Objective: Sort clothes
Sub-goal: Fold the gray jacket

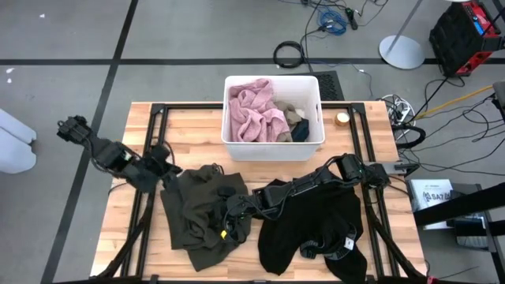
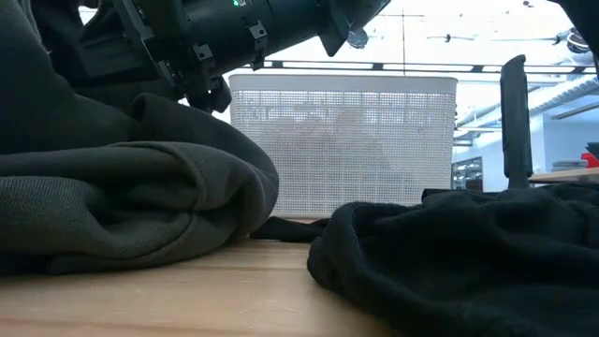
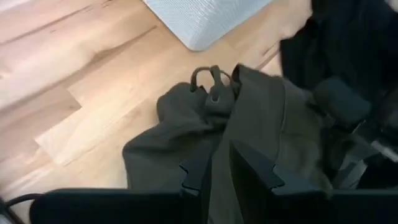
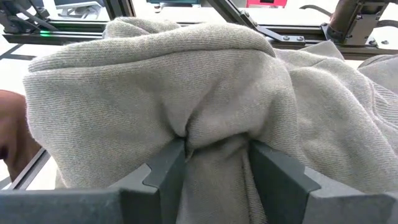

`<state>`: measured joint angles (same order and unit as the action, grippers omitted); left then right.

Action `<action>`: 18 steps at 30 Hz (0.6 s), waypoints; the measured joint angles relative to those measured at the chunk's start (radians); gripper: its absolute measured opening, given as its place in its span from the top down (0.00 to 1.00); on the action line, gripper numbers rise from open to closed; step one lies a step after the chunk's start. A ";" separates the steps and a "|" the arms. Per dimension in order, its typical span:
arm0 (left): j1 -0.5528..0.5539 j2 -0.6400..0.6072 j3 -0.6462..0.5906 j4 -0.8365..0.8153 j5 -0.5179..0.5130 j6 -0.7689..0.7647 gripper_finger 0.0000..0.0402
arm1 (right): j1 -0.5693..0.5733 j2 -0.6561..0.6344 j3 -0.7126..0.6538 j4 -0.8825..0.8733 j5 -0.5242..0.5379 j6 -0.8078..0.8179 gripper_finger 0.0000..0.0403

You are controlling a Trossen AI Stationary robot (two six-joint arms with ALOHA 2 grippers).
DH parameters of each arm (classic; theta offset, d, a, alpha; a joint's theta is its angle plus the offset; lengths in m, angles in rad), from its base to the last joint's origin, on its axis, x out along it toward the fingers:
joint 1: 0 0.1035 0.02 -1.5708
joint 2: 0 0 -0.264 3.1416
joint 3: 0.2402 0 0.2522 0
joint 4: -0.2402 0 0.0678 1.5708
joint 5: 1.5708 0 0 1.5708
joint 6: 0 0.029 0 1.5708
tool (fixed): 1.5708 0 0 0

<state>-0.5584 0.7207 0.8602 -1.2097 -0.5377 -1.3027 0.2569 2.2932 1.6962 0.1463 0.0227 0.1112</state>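
An olive-green garment (image 1: 201,209) lies bunched on the table's left middle; it also shows in the low view (image 2: 122,197). A black garment (image 1: 312,225) lies to its right, part of it under my right arm. My left gripper (image 1: 168,170) is shut on the olive garment's far left part. My right gripper (image 1: 230,209) reaches across the black garment and is shut on the olive garment's right part. A fuzzy pink garment (image 1: 252,114), a beige one (image 1: 288,110) and a dark one (image 1: 300,126) lie in the white bin (image 1: 272,148). My left gripper pinches a fold of the olive garment's fabric (image 3: 221,152) between its two fingers, near the garment's far left edge, coming from the table's left. The rest of the garment lies slack on the table beyond the fingers. My right gripper has a bunched fold of the olive garment (image 4: 214,146) between its two fingers (image 4: 163,171), several layers gathered. It comes from the table's right, slanting down. The fabric bulges above and around the fingers; the garment's bulk rests on the table.
The white bin stands at the table's far middle, close behind both garments; its mesh wall shows in the low view (image 2: 342,140). A small round object (image 1: 342,119) sits right of the bin. Bare wood (image 1: 126,237) lies at the near left.
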 joint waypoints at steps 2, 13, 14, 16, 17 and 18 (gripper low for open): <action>0.021 -0.055 -0.031 0.003 0.003 0.000 0.84 | -0.001 0.000 0.000 0.000 0.000 0.000 0.59; 0.093 -0.162 -0.287 0.195 0.257 0.010 0.83 | -0.011 0.000 0.000 0.000 -0.003 0.000 0.59; 0.099 -0.152 -0.298 0.228 0.280 0.047 0.82 | -0.013 0.000 0.000 0.000 -0.004 0.000 0.59; 0.115 -0.133 -0.299 0.271 0.296 0.116 0.79 | -0.017 0.000 0.000 0.000 -0.004 0.008 0.59; 0.127 -0.124 -0.297 0.289 0.294 0.150 0.77 | -0.019 0.000 0.000 0.000 -0.005 0.013 0.59; 0.140 -0.116 -0.290 0.306 0.290 0.187 0.75 | -0.019 0.000 0.000 0.000 -0.004 0.019 0.59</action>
<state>-0.4187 0.6052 0.5704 -0.9037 -0.2475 -1.1161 0.2375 2.2935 1.6962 0.1467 0.0185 0.1304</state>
